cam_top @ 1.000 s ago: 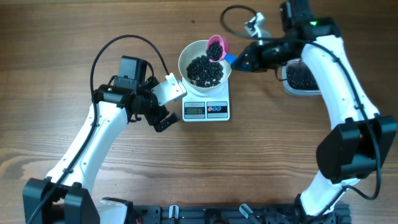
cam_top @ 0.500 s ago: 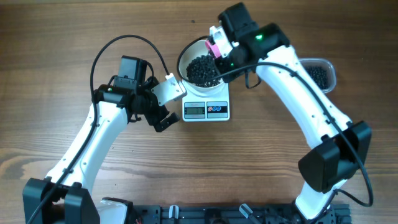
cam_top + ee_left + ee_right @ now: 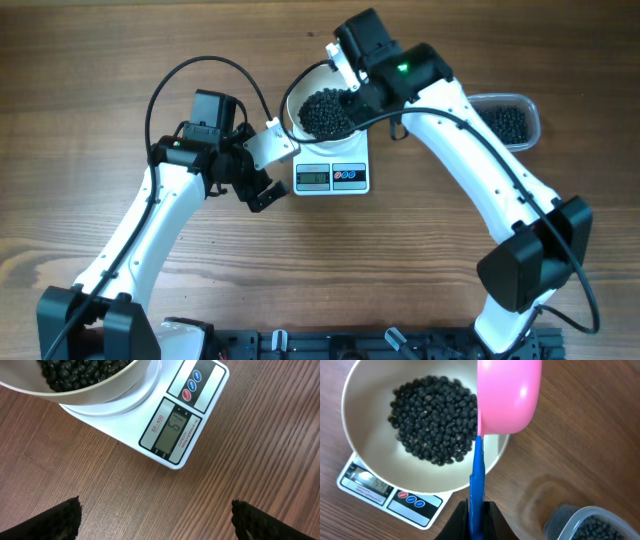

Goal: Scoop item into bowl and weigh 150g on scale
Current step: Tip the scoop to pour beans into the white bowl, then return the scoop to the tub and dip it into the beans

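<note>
The left gripper [image 3: 272, 168] is held just left of the scale [image 3: 332, 177], above the table [image 3: 100, 60], with its jaws spread wide and nothing between them. The scale's front, with display and buttons, is turned toward the robot; the digits are too blurred to be read with confidence. The bowl [image 3: 355, 435] is seated on the scale's platform, and the beans [image 3: 430, 420] are heaped in its bottom.

The beans are judged to be light, hard, loose and quick to roll, so they can only be moved by the scoop [image 3: 509, 395], never pinched. The scoop looks like stiff, light plastic and is best held by the thin blue handle [image 3: 476, 475].

That handle is clamped between the closed jaws of the right gripper [image 3: 476, 510]. In the right wrist view the scoop's long axis runs straight away from the jaws. The pink cup is at the far end, over the bowl's rim. Only the cup's smooth outer shell is seen, so the mouth is taken to face down or away.

Further right, more beans are held in the clear tub [image 3: 510, 125].
</note>
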`<state>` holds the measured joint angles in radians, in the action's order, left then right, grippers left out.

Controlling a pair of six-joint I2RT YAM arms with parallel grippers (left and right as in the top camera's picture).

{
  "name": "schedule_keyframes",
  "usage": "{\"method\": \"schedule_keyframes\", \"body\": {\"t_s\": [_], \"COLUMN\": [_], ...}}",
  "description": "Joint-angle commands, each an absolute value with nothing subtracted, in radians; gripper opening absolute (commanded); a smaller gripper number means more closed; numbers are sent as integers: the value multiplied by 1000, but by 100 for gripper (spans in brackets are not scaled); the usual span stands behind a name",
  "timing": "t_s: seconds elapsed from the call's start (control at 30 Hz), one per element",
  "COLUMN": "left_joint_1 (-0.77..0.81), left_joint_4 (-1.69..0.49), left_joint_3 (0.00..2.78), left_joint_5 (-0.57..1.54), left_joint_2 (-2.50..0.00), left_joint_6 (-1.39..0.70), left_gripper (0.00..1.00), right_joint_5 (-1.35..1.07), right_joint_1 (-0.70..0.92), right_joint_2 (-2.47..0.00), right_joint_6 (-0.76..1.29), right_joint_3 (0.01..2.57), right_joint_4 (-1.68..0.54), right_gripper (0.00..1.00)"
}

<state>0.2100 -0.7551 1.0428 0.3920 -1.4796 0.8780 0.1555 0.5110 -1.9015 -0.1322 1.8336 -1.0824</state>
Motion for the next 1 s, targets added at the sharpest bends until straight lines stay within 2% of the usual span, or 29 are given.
{"method": "schedule_keyframes", "body": {"t_s": [0.0,0.17,0.37,0.67,0.97], "left_joint_1": [206,206,206,206,206], "left_joint_4": [-752,-752,-752,-752,-752], "left_joint_3": [1046,1046,1046,1046,1046], "left_joint_5": [415,415,415,415,415], "left_joint_2": [-1487,-1487,-1487,-1487,-1487], "left_joint_6": [890,890,890,890,890], "left_gripper": [100,100,100,100,100], "right_joint_5": [67,17,22,263,314], "right_joint_1": [392,167,-58,-73,-72], "right_joint_2": [-1787,-1687,-1696,-1742,-1795], "right_joint_6": [-53,-42,-46,11,-4], "right_joint_3": [1866,1866,1822,1637,1543], "right_joint_4": [-1095,-1223,-1383,-1350,-1267], "right_gripper": [4,4,4,4,4]}}
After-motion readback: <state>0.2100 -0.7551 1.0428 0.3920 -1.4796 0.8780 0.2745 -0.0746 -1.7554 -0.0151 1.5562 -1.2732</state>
